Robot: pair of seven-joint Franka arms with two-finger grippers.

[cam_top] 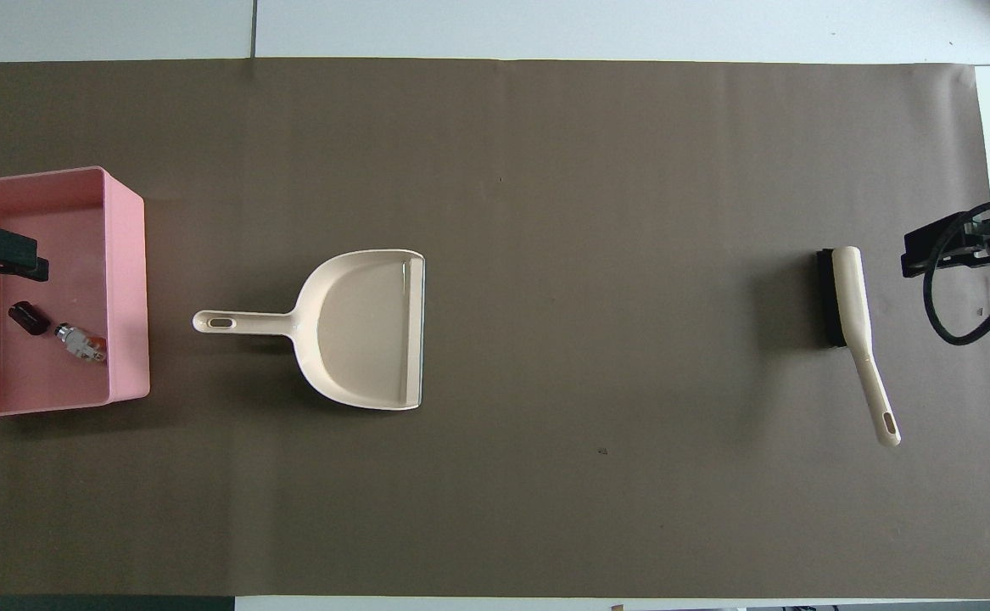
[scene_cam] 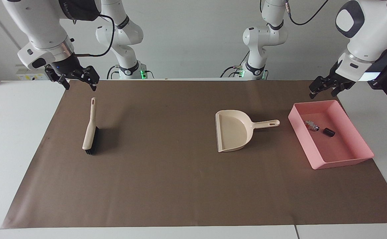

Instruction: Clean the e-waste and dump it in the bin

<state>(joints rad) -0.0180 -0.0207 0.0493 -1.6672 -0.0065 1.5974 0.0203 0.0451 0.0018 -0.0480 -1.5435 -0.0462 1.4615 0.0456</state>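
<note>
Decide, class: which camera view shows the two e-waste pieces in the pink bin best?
The overhead view: the white piece and dark cylinder lie unobstructed on the pink bin's floor. The facing view shows both too, but slantwise, past the bin's wall.

Dustpan (scene_cam: 233, 131); brush (scene_cam: 90, 129); brown mat (scene_cam: 166, 186)

- Shallow rectangular plastic bin (scene_cam: 352, 158) — plain pink all over, no pattern.
- Thumb-sized e-waste piece (scene_cam: 311, 125) — white with an orange mark and a silvery end.
- Short cylinder of e-waste (scene_cam: 329, 132) — dark brown-black.
- Plastic dustpan with handle (scene_cam: 233, 130) — pale beige.
- Hand brush (scene_cam: 90, 127) — beige back and handle, black bristles.
- Paper mat (scene_cam: 166, 186) — flat brown, on a white tabletop (scene_cam: 11, 132).
</note>
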